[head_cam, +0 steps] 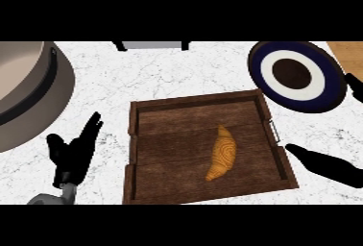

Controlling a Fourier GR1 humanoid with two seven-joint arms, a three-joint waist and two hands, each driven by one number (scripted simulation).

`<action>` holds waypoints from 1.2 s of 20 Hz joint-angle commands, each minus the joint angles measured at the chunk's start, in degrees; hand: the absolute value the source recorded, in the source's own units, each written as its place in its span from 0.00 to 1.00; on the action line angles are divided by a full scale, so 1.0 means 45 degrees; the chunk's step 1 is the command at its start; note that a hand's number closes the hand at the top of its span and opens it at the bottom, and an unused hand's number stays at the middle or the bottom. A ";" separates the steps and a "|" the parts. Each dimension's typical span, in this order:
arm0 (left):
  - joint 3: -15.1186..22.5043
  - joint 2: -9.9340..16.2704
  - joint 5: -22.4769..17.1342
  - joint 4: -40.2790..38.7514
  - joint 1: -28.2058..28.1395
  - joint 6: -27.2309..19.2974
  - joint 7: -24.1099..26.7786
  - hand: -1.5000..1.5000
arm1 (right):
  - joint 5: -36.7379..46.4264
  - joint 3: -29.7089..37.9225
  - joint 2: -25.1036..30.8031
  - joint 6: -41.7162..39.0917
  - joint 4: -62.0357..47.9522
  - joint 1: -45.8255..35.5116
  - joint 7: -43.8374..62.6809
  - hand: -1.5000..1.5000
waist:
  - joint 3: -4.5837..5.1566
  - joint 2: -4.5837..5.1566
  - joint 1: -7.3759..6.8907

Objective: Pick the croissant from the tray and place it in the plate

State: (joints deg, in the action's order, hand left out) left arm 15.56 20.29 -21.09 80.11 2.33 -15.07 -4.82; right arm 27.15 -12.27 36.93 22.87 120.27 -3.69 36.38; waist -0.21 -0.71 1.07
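Golden-brown and gently curved, the ridged croissant [222, 153] lies inside the dark wooden tray [163, 158], right of the tray's middle, its long axis running nearly upright in the head view. That rectangular tray has raised plank walls, visible wood grain and a small metal handle on its right side, and it sits on a white marble counter [170, 72] veined in grey. Up at the far right rests the round plate [264, 72], glossy navy rim, white ring, dark brown centre, well apart from the croissant and holding nothing. Over on the left, the black left hand [71, 151] stands open beside the tray, fingers straight and pointing away, touching nothing. At the lower right, the black right hand [327, 166] shows just beside the tray's right wall, fingers stretched out flat toward it, holding nothing. Far left, a large grey rounded pot [39, 96] with a dark band curves out of view.
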 commanded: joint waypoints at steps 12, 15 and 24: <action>0.0553 -0.0704 0.0156 -0.0244 0.0338 0.0372 -0.1042 0.50 | -0.0246 -0.3343 0.0204 -0.6691 0.1159 -0.3445 0.8282 0.00 | 0.0088 0.0178 -0.0405; 0.0108 -0.0536 0.0048 -0.0641 0.0107 0.0709 -0.0461 0.50 | 0.1433 -0.4969 -0.1325 -0.6036 -0.0140 -0.3584 0.8355 0.00 | 0.0080 0.0188 -0.0427; 0.0060 -0.0516 0.0179 0.0100 -0.0237 0.0612 -0.0967 0.50 | 0.1900 -0.5290 -0.3798 -0.7221 -0.2185 -0.4687 0.9708 0.00 | 0.0072 0.0141 -0.0369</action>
State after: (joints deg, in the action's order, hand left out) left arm 15.74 18.37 -19.06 81.36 2.89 -13.50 -7.70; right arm 35.16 -34.84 25.15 -5.39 112.75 -22.77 67.53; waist -0.26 -0.31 -0.82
